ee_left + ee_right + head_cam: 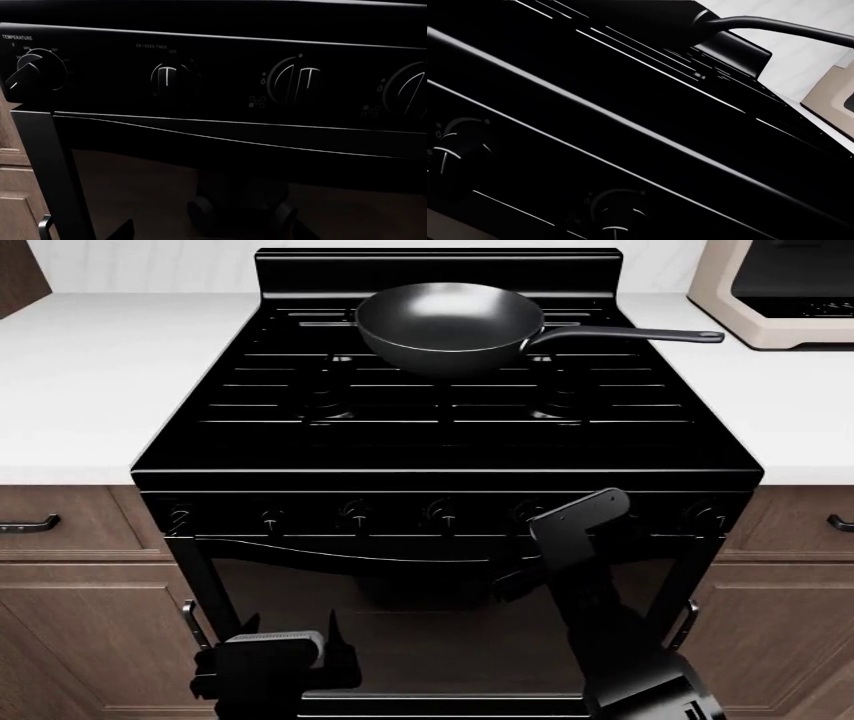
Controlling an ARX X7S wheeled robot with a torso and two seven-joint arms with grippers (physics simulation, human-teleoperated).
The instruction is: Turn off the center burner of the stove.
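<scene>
The glossy black stove (441, 430) fills the middle of the head view, with a row of small black knobs along its front panel; the middle knob (441, 510) is uncovered. My right gripper (541, 540) is raised close to the panel, right of the middle knob, and its arm hides one knob. Its fingers do not show. The right wrist view shows two knobs (617, 220) close up. My left gripper (267, 660) hangs low before the oven door (400, 620), its fingertips (123, 231) wide apart and empty. The left wrist view shows the left knobs (170, 80).
A black pan (447, 325) sits on the rear grates, its handle (627, 335) pointing right. A beige appliance (781, 290) stands on the white counter (80, 370) at back right. Wooden cabinets (67, 590) flank the stove.
</scene>
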